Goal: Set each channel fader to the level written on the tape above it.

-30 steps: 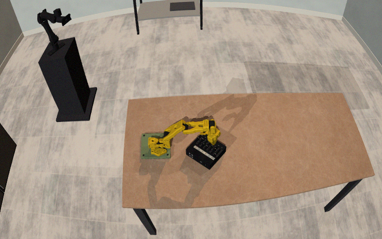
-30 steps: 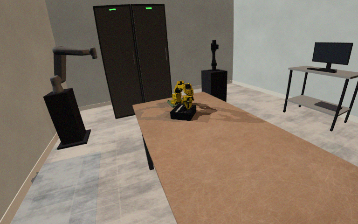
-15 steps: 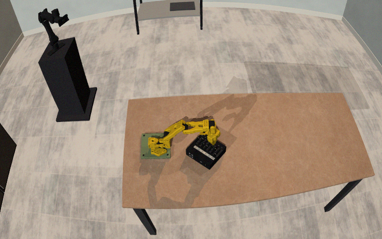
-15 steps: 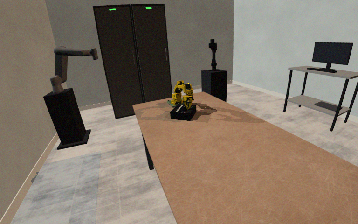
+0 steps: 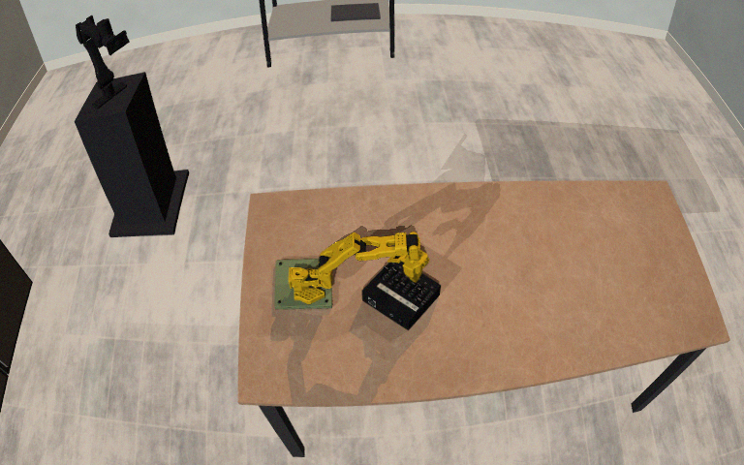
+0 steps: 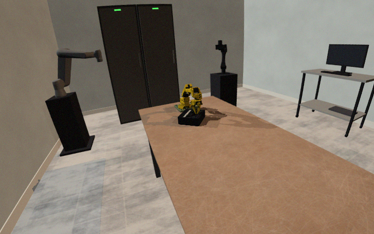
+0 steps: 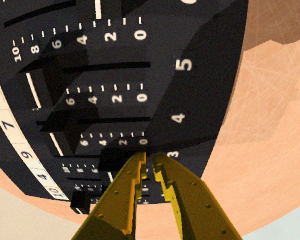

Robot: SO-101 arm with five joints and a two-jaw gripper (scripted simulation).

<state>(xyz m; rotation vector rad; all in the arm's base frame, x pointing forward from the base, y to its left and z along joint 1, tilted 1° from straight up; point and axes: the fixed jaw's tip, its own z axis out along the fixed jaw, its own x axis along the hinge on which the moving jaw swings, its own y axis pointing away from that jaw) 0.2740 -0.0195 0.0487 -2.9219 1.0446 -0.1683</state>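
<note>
One arm at work, gripper (image 7: 149, 158) pinched nearly closed and holding nothing, its two yellow tips brought close together into a blunt point for pushing. Lighting desk (image 5: 402, 295) sits directly under the gripper on the brown surface (image 5: 566, 276), just beyond the arm's green base plate (image 5: 281, 288). In the wrist view the nearly closed tips rest low over the channel marked 3, close against a dark fader cap (image 7: 117, 159) just to their left; whether they actually touch it cannot be told. Channels 4, 5 and 6 run away ahead of the gripper, each with a printed 0-to-10 scale beside its slot. Tape strip (image 7: 17, 140) with the handwritten targets curves off to the far left of the gripper; numbers 7, 9, 4 and 10 are legible. Judgement: the step in hand is nudging this one fader along its slot. To do it well, keep the tips low enough to catch the cap's side, push straight along the slot in small increments, check against the scale, and stay off neighbouring caps and the master.
</note>
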